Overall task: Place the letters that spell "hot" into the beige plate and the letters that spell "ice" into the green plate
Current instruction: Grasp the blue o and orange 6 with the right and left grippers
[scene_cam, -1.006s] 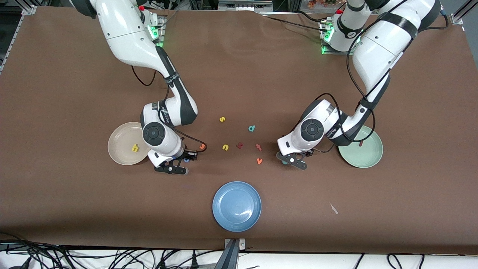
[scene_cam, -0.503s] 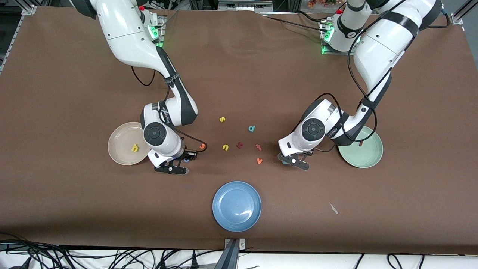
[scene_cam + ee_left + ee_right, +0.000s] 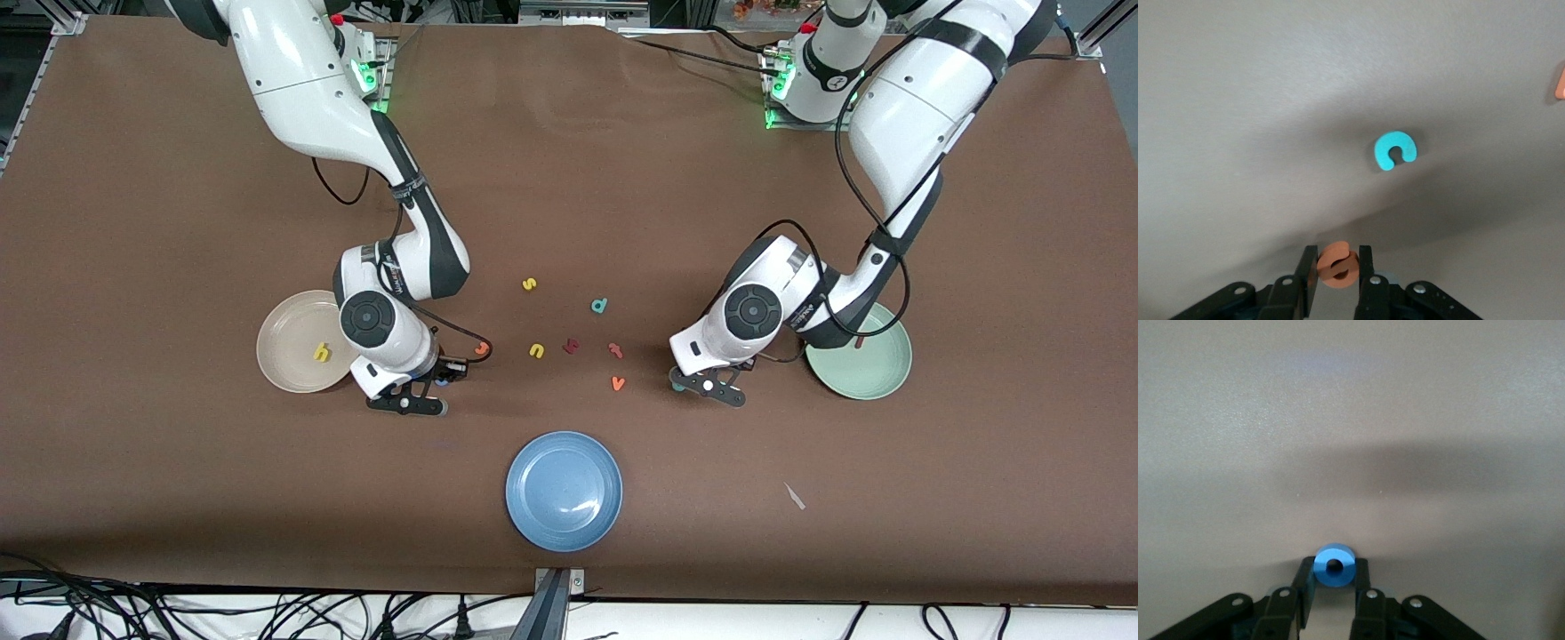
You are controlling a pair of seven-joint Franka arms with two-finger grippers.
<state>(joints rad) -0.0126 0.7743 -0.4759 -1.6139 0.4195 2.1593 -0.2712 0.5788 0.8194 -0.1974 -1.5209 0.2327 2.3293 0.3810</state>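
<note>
Brown tabletop, both arms low on it. Right gripper sits just beside the beige plate, on that plate's side toward the left arm's end, with its fingers pinched on the blue o; compared with a second ago it has barely shifted in the front view. Yellow h lies in the beige plate. Left gripper is clamped on the orange e, over the table near the green plate on the side toward the right arm's end; since the earlier frames the left wrist has drifted slightly toward the green plate. Teal c lies flat on the table, apart from the held e in the left wrist view; in the front view it peeks out under the left hand. Dark red i is in the green plate, partly hidden by the arm. Loose letters between the arms are unmoved: a curved orange letter, yellow n, yellow s, teal d, orange v, a dark red letter and a redder-orange t-like letter. Blue plate is nearest the front camera.
</note>
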